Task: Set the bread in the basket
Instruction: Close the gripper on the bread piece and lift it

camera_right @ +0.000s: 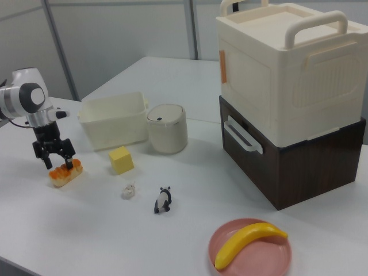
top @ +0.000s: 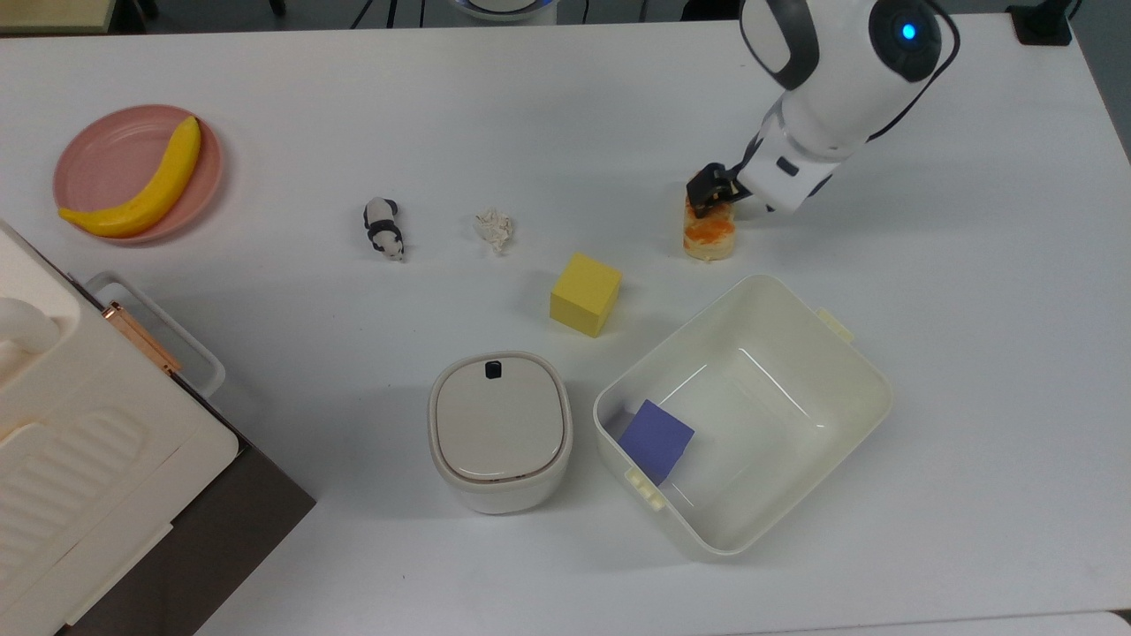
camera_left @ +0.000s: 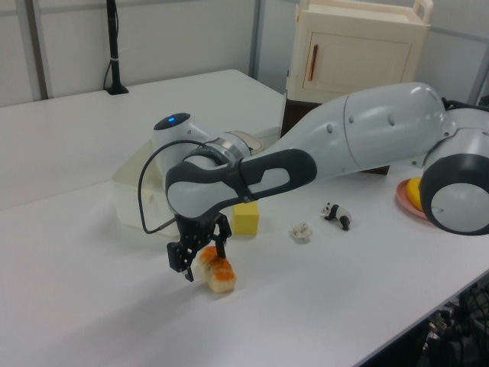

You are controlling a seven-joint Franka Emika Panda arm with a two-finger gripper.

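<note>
The arm reaches in from the top right of the top view, and its gripper [top: 714, 196] is down over the far end of the bread [top: 709, 235], which lies flat on the white table [top: 265, 106] in the upper right-centre of that view. In the right view the gripper [camera_right: 56, 157] sits at the left edge of the frame with its two black fingers [camera_right: 68, 154] spread apart, one on each side of the loaf [camera_right: 66, 173]; they straddle it, but I cannot tell whether the pads are touching it, and the loaf is still resting on the table. The left view shows the same thing low in the middle of the frame: gripper [camera_left: 198, 254] splayed over the bread [camera_left: 218, 274], whose orange bumps stick out toward the left view's right. The basket [top: 846, 371] stands in the lower right-centre of the top view, close to the loaf, with a purple block [top: 656, 440] lying in its lower left corner. A yellow cube [top: 585, 294] sits between the bread and a lidded white container [top: 499, 430]. Further left in the top view are a crumpled paper ball [top: 495, 229], a toy panda [top: 383, 228], and, in the upper left, a pink plate [top: 93, 159] carrying a banana [top: 146, 187]. A cream box [camera_right: 287, 69] on a dark wooden case [camera_right: 299, 155] fills the upper right of the right view.
</note>
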